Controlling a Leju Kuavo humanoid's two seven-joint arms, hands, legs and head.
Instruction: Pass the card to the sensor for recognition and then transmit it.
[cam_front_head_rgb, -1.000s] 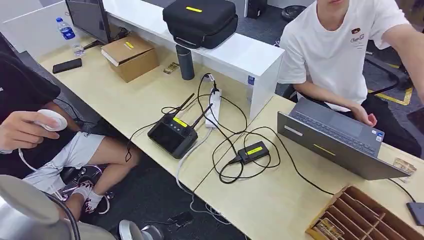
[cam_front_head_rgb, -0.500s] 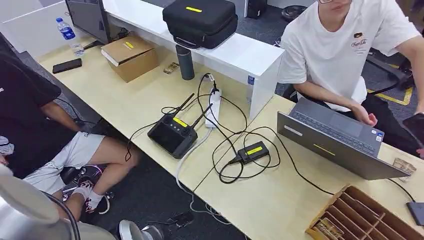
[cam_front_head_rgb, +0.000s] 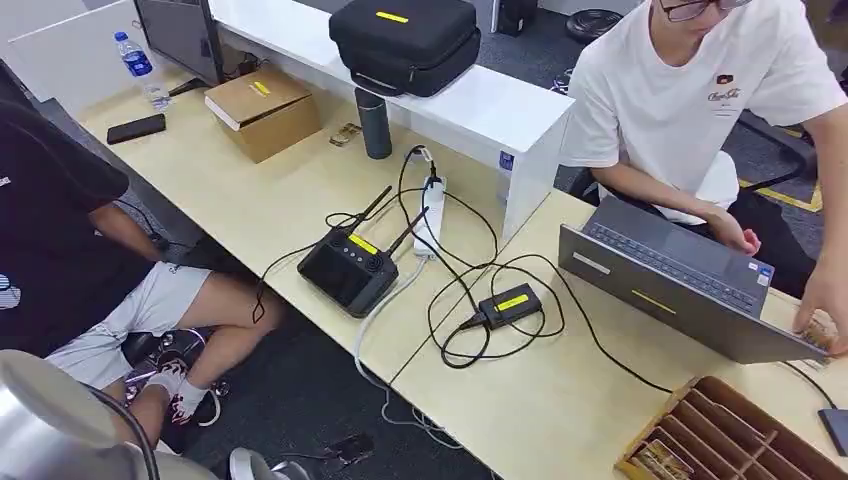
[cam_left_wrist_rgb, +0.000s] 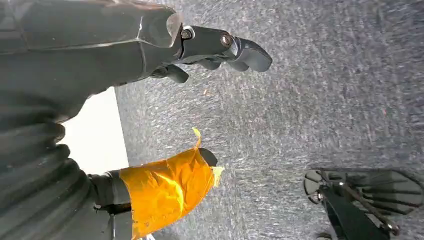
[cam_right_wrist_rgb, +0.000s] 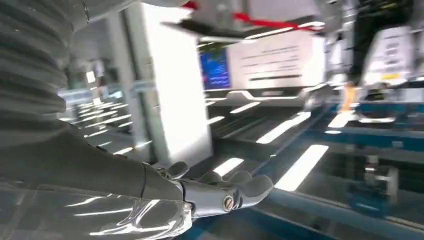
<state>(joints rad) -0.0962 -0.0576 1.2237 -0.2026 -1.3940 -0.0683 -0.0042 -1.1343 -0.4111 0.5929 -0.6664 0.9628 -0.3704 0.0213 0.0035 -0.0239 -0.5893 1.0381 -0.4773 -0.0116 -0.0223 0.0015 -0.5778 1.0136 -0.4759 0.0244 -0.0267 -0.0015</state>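
Observation:
A small black sensor box (cam_front_head_rgb: 510, 303) with a yellow label lies on the light wood table (cam_front_head_rgb: 560, 400), cabled up. A card (cam_front_head_rgb: 812, 333) lies at the table's right edge beside the laptop, under a person's fingers. More cards (cam_front_head_rgb: 660, 458) stand in a divided cardboard box (cam_front_head_rgb: 735, 425) at the front right. My left hand (cam_left_wrist_rgb: 150, 45) hangs over grey carpet with its fingers apart and an orange-taped thumb (cam_left_wrist_rgb: 167, 185), holding nothing. My right hand (cam_right_wrist_rgb: 200, 192) is raised before a blurred room, fingers loosely extended, nothing in it. My silver left arm (cam_front_head_rgb: 50, 420) shows at the lower left.
A black controller (cam_front_head_rgb: 348, 268) with antennas, a power strip (cam_front_head_rgb: 430, 215) and looping cables lie mid-table. A grey laptop (cam_front_head_rgb: 680, 285) stands open before a seated person in white (cam_front_head_rgb: 700, 100). Another person in black (cam_front_head_rgb: 60, 220) sits at the left. Behind are a cardboard box (cam_front_head_rgb: 262, 110), a bottle and a black case.
The person on the left lowered the hand holding a white object out of sight. The person in white brought a hand down onto the card by the laptop.

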